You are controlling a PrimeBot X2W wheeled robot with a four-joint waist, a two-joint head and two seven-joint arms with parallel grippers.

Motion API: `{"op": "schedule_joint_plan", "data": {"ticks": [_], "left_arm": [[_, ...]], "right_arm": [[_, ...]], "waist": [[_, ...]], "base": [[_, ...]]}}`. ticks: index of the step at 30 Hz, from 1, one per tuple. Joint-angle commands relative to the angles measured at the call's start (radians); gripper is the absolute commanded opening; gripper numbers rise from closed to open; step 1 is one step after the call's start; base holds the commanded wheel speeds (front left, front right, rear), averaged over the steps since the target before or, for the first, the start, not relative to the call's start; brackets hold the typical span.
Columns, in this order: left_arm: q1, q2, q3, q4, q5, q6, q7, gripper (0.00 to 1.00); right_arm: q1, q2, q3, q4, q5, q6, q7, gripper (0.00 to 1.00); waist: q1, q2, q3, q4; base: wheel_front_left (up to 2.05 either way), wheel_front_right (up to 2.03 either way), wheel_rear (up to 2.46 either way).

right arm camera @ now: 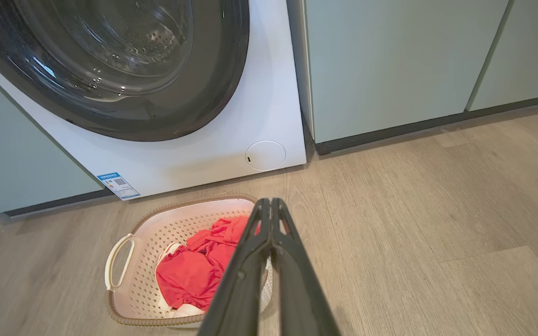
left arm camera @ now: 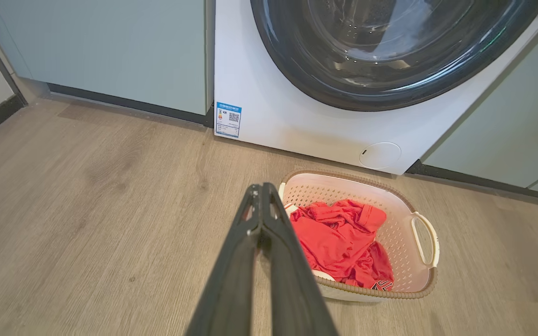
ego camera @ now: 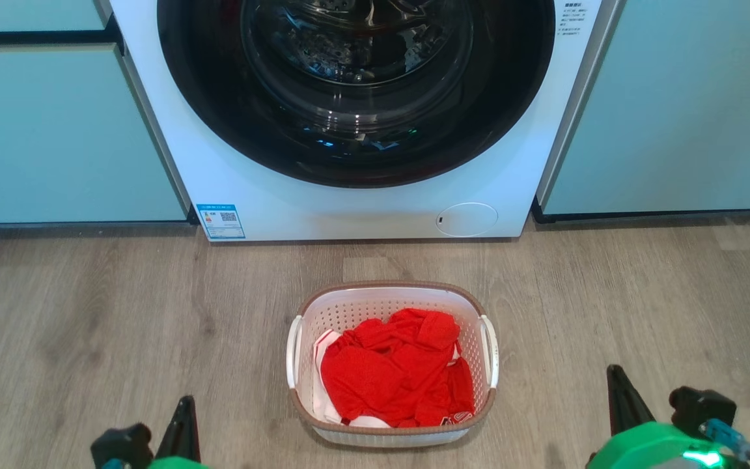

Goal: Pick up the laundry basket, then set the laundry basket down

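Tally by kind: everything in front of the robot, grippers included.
White perforated plastic laundry basket, brown rim: 1
Heap of red cloth inside it: 1
White front-loading washing machine: 1
Dark two-finger grippers, shut: 2 (left gripper, right gripper)
Total: 5

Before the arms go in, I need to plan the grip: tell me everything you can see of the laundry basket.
The laundry basket is a small rounded-rectangular tub of white perforated plastic with a brown woven-looking rim band and a white loop handle on each side. It stands upright on the wooden floor, before the washing machine without touching it. Crumpled red clothing over white fabric lies inside. The left gripper and right gripper are clear of it.
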Motion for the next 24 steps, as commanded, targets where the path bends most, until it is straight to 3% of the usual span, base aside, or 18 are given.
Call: {"op": "schedule_joint_plan", "data": {"ticks": [1,24], "left_arm": [[-0.051,0.002,0.018,-0.025,-0.026,-0.008,0.003,0.0],[-0.106,-0.001,0.067,-0.021,-0.306,-0.049,0.064,0.0]], "right_arm": [[-0.046,-0.014,-0.006,-0.033,0.028,0.0,0.007,0.0],[-0.083,-0.023,-0.029,-0.037,0.312,0.001,0.065,0.0]], "waist": [[0.0,0.0,0.0,0.0],[0.0,0.0,0.007,-0.011]], "base": [[0.0,0.0,0.0],[0.0,0.0,0.0]]}}
